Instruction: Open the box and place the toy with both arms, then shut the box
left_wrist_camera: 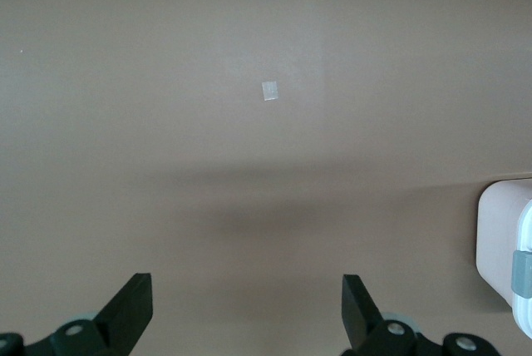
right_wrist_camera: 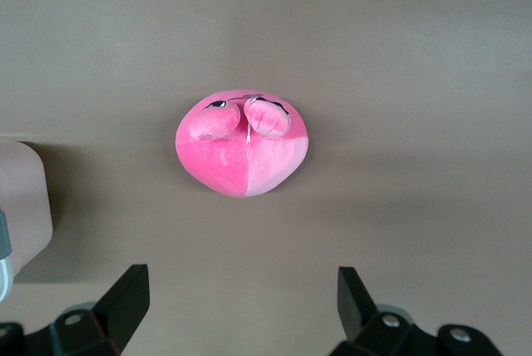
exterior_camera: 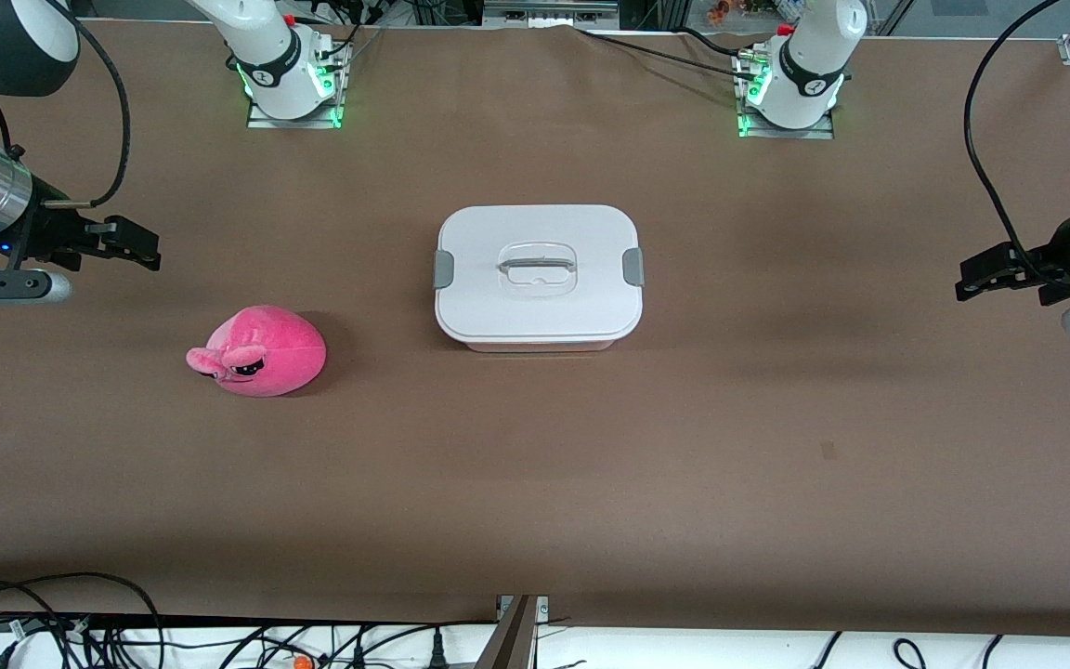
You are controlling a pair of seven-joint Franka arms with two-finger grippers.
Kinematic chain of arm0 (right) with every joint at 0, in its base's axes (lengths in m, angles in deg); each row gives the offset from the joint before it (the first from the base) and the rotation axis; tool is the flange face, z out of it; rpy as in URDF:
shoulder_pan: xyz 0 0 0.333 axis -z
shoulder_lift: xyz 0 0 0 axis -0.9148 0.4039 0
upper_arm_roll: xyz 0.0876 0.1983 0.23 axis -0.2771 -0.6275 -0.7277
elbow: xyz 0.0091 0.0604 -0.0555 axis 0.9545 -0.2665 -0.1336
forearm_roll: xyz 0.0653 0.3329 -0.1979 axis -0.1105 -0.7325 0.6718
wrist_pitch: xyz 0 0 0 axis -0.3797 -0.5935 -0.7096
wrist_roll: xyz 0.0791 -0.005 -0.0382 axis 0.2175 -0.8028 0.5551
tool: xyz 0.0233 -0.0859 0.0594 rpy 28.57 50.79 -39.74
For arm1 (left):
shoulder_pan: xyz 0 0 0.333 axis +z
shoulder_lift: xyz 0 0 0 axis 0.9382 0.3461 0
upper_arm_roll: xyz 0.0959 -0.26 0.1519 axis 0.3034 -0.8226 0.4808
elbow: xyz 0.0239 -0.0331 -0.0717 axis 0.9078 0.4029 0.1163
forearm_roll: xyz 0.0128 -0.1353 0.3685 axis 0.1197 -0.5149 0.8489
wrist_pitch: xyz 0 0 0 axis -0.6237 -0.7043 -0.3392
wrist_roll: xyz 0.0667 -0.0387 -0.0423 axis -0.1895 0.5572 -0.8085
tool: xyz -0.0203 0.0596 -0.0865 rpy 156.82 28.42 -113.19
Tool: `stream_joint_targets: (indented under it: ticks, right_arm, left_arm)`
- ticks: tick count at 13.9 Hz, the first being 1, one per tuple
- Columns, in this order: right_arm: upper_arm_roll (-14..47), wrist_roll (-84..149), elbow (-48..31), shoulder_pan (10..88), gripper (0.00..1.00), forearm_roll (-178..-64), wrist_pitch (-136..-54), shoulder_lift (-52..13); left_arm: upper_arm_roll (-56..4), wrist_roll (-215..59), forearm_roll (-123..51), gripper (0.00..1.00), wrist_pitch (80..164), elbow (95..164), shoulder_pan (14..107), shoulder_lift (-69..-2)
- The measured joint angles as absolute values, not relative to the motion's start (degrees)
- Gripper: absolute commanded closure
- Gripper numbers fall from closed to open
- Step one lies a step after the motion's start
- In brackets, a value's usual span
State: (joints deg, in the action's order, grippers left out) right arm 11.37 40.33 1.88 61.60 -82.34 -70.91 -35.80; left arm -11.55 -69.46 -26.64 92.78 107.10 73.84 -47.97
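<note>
The box [exterior_camera: 539,277], a pale pink tub with its white lid on and grey side clips, sits mid-table; one corner of it shows in the left wrist view [left_wrist_camera: 505,248] and one in the right wrist view [right_wrist_camera: 23,198]. The pink plush toy [exterior_camera: 258,351] lies on the table toward the right arm's end, nearer the front camera than the box, and appears in the right wrist view [right_wrist_camera: 243,144]. My right gripper [exterior_camera: 134,245] [right_wrist_camera: 243,299] hangs open and empty above the table at that end. My left gripper [exterior_camera: 973,277] [left_wrist_camera: 248,302] hangs open and empty over the left arm's end.
A brown cloth [exterior_camera: 591,483] covers the whole table. A small pale scrap [left_wrist_camera: 269,91] lies on it under the left wrist camera. The two arm bases [exterior_camera: 289,79] [exterior_camera: 790,88] stand at the table's edge farthest from the front camera. Cables [exterior_camera: 80,613] trail below the near edge.
</note>
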Motion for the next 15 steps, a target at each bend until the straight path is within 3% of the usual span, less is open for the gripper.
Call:
stream_joint_targets:
  ticks: [10, 15]
  right_arm:
    - [11.4, 40.3, 1.9, 61.6, 0.00, -82.3, -70.9, -35.8]
    - [11.4, 40.3, 1.9, 61.6, 0.00, -82.3, -70.9, -35.8]
  left_arm:
    - [-12.1, -69.3, -26.6, 0.00, 92.7, 107.1, 73.6, -48.0]
    - [-24.3, -68.9, -26.7, 0.00, 92.4, 107.2, 72.7, -47.8]
